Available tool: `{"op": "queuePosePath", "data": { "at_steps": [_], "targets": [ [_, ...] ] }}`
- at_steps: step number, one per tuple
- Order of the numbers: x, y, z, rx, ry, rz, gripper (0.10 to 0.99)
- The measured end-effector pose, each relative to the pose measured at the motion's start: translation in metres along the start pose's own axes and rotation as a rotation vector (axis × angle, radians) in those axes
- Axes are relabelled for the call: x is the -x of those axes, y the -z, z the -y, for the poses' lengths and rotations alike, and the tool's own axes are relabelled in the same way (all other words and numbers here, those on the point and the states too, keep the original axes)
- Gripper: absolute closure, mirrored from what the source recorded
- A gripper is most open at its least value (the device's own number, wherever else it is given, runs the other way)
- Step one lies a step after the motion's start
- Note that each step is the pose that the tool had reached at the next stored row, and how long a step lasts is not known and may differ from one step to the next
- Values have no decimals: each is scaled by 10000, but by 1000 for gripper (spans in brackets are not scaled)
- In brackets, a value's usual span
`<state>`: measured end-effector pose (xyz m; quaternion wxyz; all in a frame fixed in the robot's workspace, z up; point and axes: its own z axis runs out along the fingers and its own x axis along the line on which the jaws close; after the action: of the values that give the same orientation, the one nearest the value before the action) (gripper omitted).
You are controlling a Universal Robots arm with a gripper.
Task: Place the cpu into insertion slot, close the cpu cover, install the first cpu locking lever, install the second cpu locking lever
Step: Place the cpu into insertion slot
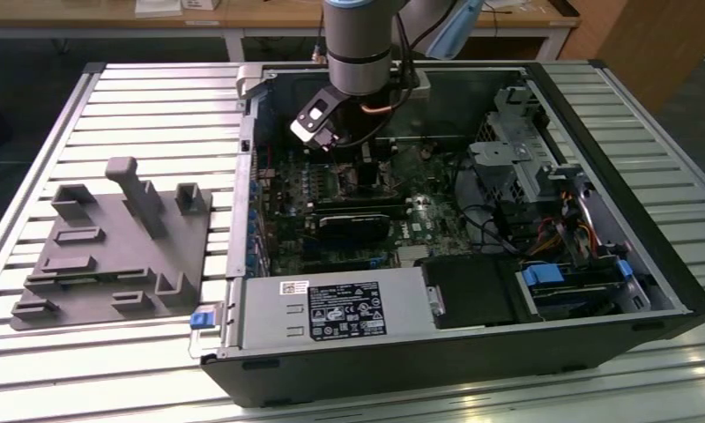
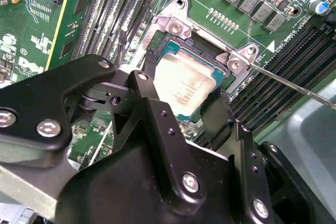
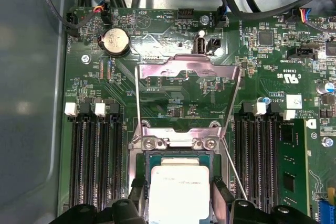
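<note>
Cpu (image 3: 180,192) sits low in socket (image 3: 176,153), cpu cover (image 3: 186,67) raised open beyond it. Noted: gripper (image 2: 185,87) closed narrow onto two opposite edges, apparently clamped. Est. light, stiff, fragile underneath; grip edges only, kept level.

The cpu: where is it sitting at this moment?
In the first wrist view the cpu sits in the socket beside the open cover, between two banks of memory slots.
</note>
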<state>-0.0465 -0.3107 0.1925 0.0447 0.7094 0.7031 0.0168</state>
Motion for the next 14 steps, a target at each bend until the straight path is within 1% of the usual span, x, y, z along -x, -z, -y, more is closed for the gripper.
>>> {"op": "queuePosePath", "data": {
  "at_steps": [3,6,14],
  "targets": [
    [0,3,0,-1,0,1,471],
    [1,31,-3,0,0,0,471],
    [7,180,-16,1,-1,-1,471]
  ]
}}
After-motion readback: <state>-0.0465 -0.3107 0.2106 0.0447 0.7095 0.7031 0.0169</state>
